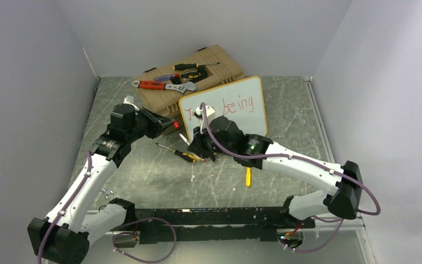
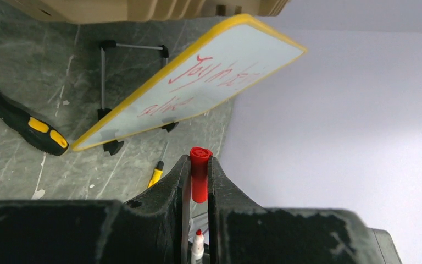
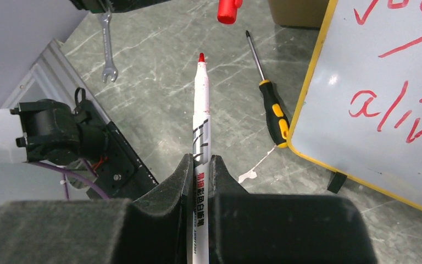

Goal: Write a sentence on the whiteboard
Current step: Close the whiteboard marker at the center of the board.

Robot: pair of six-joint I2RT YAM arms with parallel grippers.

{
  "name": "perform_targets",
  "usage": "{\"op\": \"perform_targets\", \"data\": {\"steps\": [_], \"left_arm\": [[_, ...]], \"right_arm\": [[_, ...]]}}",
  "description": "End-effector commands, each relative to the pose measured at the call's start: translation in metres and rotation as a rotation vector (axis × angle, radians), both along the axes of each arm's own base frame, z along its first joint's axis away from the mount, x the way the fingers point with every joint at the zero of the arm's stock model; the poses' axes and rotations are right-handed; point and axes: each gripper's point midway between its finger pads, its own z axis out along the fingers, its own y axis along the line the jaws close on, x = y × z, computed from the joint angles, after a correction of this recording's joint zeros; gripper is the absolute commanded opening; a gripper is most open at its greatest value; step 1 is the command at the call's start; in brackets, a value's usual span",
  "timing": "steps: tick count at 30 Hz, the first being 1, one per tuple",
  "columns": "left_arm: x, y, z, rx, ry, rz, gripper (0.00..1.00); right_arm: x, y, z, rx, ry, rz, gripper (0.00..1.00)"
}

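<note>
The whiteboard stands on black clip feet in front of the toolbox, with a yellow frame. It also shows in the left wrist view and the right wrist view. The sentence is in red marker; "being" shows, the rest is behind the right arm. In the left wrist view the sentence runs in two lines. "aliv" shows up close in the right wrist view. My left gripper is shut on a red marker cap. My right gripper is shut on a white marker, whose red tip points at the cap a short way ahead.
A tan toolbox with a red wrench and screwdrivers on its lid stands behind the board. A black-and-yellow screwdriver lies left of the board. A small yellow screwdriver and a silver spanner lie nearer the arms. Grey walls enclose three sides.
</note>
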Motion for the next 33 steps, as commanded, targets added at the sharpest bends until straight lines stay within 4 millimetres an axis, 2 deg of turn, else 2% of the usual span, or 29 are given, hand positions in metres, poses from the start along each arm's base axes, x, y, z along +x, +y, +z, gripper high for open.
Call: {"op": "perform_targets", "data": {"steps": [1,7,17,33], "left_arm": [[-0.004,-0.009,0.021,-0.041,-0.058,-0.016,0.0],[-0.012,-0.017,0.019,-0.042,-0.048,-0.038,0.0],[-0.019,-0.019,0.015,-0.04,-0.03,-0.043,0.0],[-0.02,-0.022,0.013,-0.037,-0.022,-0.051,0.0]], "right_arm": [[0.01,0.001,0.02,0.02,-0.027,-0.056,0.0],[0.01,-0.001,0.019,0.026,-0.018,-0.079,0.0],[0.012,-0.008,0.02,0.037,-0.015,-0.112,0.0],[0.012,-0.008,0.021,0.042,-0.019,-0.114,0.0]]}}
